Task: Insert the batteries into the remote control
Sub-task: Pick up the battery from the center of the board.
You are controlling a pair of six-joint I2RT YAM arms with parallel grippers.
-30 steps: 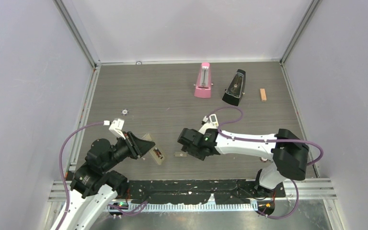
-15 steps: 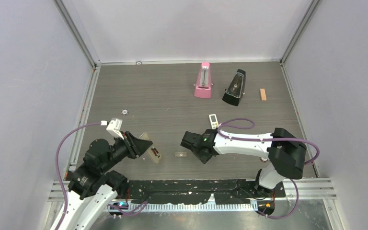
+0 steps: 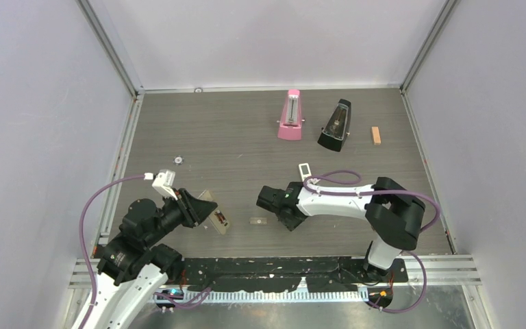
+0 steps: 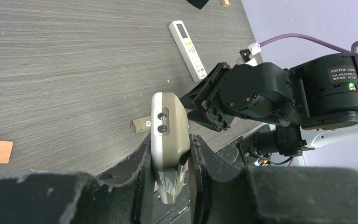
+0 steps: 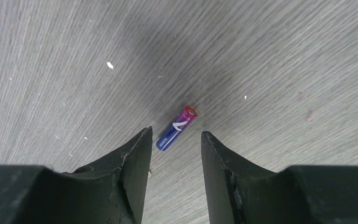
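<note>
The remote (image 4: 169, 126) is held clamped in the left gripper (image 4: 170, 154) at near left. One battery (image 5: 177, 128) lies on the table (image 5: 74, 56) between the parted jaws of the right gripper (image 5: 175, 134), not yet gripped. Loading is judged outstanding.

Right pincer (image 5: 175, 135): I find its fingers standing apart over the table (image 5: 284, 56). The battery (image 5: 177, 127) lies slantwise in the gap, one end just beside a finger (image 5: 137, 154), with more room at the other. Bare wood lies beyond the tips.

From above, the left pincer (image 3: 212, 214), clamped on the remote control (image 4: 168, 135), faces the right pincer closely. A small beige cover piece (image 3: 257, 221) lies in the narrow lane between them.

A broader white remote (image 3: 305, 170) lies behind the right pincer, beside its arm. A pink metronome (image 3: 290, 115) and a black metronome (image 3: 335, 125) stand close together, towards the back wall.
</note>
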